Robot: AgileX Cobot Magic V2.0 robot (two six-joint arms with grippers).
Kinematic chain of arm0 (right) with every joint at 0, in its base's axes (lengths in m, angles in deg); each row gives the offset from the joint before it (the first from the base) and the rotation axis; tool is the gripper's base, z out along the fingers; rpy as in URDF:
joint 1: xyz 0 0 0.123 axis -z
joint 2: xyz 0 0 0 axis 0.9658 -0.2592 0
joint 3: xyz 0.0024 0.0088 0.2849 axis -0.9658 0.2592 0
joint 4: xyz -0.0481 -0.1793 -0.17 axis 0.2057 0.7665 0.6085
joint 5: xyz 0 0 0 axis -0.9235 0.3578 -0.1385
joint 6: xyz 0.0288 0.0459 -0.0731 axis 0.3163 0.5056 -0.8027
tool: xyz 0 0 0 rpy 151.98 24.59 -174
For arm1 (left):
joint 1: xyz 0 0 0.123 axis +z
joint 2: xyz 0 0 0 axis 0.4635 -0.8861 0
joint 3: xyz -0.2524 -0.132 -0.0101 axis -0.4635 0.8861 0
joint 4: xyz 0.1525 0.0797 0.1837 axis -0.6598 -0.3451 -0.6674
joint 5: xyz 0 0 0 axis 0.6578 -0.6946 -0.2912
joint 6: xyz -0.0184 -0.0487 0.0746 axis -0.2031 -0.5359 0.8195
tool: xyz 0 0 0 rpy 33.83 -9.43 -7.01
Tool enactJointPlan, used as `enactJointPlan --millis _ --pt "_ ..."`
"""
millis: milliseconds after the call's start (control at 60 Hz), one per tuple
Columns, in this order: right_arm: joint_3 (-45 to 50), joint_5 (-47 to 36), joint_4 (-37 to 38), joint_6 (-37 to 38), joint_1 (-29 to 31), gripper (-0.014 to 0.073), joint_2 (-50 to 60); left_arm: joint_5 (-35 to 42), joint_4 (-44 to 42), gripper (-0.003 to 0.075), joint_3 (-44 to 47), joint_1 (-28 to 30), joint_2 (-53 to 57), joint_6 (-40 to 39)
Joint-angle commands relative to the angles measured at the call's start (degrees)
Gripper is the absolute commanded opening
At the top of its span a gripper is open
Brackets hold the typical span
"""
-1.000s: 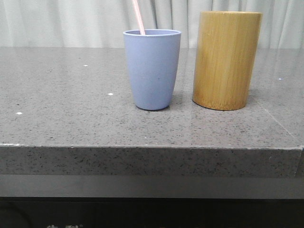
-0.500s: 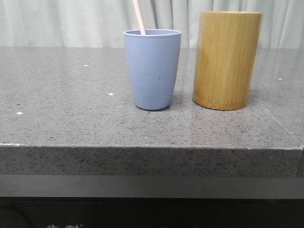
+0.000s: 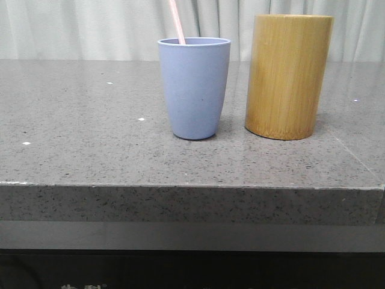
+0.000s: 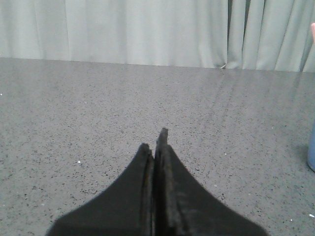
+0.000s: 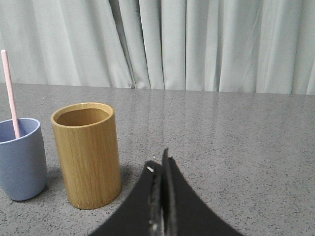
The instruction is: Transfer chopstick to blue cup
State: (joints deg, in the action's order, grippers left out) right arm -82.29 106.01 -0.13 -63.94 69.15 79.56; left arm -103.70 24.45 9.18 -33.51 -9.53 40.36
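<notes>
The blue cup (image 3: 194, 87) stands upright on the grey stone table, left of the bamboo cylinder (image 3: 288, 76). A pale pink chopstick (image 3: 175, 21) leans out of the blue cup; only its upper end shows. In the right wrist view the blue cup (image 5: 19, 158), the chopstick (image 5: 10, 91) and the bamboo cylinder (image 5: 86, 153), whose inside looks empty, stand ahead of my right gripper (image 5: 158, 162), which is shut and empty. My left gripper (image 4: 153, 140) is shut and empty over bare table; a sliver of the blue cup (image 4: 311, 153) shows at that view's edge. Neither gripper shows in the front view.
The table's front edge (image 3: 192, 186) runs across the front view, with a corner at the right. A pale curtain (image 3: 90, 27) hangs behind the table. Small white specks (image 3: 141, 119) lie on the table left of the blue cup.
</notes>
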Motion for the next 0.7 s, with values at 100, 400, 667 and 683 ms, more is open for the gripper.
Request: enactJointPlan --millis 100,400,667,683 --pt "-1.38 -5.07 -0.25 -0.43 0.40 -0.0123 -0.70 12.00 1.76 -0.0019 5.96 3.24 1.42 -0.42" --pt "-1.38 -5.07 -0.25 -0.43 0.40 -0.0123 -0.70 26.14 1.76 -0.0019 17.71 3.68 1.42 -0.42" --pt "-1.38 -5.07 -0.25 -0.43 0.40 -0.0123 -0.70 26.41 1.76 -0.0019 18.35 3.68 1.31 -0.42" --pt "-1.38 -5.07 -0.25 -0.43 0.40 -0.0123 -0.70 26.41 1.76 -0.0019 18.35 3.68 1.31 -0.42"
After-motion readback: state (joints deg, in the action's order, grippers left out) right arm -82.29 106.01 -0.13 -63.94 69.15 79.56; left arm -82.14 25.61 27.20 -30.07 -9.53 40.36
